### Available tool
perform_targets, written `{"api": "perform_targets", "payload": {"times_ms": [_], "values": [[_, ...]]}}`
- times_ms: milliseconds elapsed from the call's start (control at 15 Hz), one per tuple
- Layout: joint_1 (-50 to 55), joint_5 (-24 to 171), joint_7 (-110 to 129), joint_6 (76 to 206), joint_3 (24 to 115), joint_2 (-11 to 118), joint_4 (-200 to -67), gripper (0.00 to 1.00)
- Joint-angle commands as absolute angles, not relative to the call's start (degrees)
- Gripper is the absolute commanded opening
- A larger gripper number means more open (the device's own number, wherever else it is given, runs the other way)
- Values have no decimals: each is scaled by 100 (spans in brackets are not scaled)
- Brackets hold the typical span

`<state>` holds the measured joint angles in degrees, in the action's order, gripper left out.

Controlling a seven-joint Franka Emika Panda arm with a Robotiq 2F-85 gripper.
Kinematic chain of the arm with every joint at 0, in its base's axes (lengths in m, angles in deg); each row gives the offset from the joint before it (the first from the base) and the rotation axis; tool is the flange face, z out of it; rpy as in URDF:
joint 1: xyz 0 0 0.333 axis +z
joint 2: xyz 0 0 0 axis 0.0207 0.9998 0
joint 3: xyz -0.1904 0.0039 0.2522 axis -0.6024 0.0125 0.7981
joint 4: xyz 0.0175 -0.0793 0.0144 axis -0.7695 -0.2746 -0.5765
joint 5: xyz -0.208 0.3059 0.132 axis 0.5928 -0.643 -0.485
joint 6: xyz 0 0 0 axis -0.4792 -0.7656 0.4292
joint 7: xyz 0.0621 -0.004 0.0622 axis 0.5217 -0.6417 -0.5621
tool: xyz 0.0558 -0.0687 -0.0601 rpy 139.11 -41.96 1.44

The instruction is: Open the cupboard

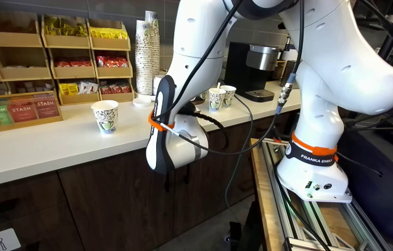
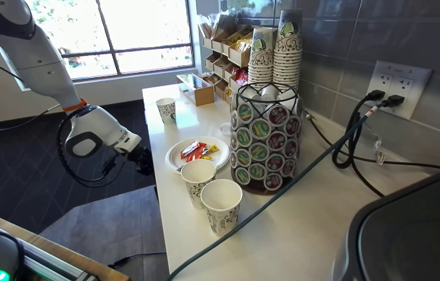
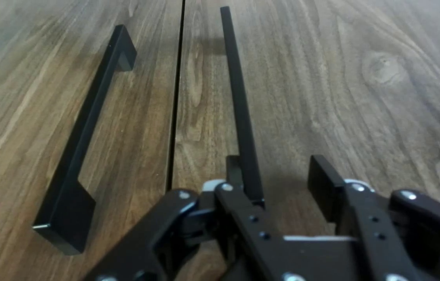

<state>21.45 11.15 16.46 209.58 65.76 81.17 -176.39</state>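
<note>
The cupboard (image 1: 116,198) is a dark brown wood-grain base cabinet under the white counter, with its flat doors shut. In the wrist view its front (image 3: 341,89) fills the picture, with a thin seam between two doors. A black bar handle (image 3: 239,97) stands right of the seam and another black handle (image 3: 75,148) left of it. My gripper (image 3: 280,183) is open, close to the door. The lower end of the right-hand handle lies between the fingers, close to the left finger; contact is unclear. In an exterior view the gripper (image 2: 144,162) is beside the counter edge; the arm hides it elsewhere.
The white counter (image 1: 43,146) overhangs the cupboard. On it stand a paper cup (image 1: 106,116), snack racks (image 1: 72,71), a coffee machine (image 1: 252,69) and a pod carousel (image 2: 266,144). A cable (image 1: 241,153) hangs by the arm. The robot's wooden stand (image 1: 264,195) is nearby.
</note>
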Motion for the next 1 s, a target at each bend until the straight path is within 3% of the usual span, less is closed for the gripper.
{"api": "perform_targets", "payload": {"times_ms": [0,133,200,933], "values": [[2304,928,1598,21077,6408,8254,-17631,16],[2354,904,1526,21068,6358,8233,-17692,1],[2382,907,1471,21060,6336,8216,-17725,0],[3176,-211,751,19906,5982,7754,-18376,4]]}}
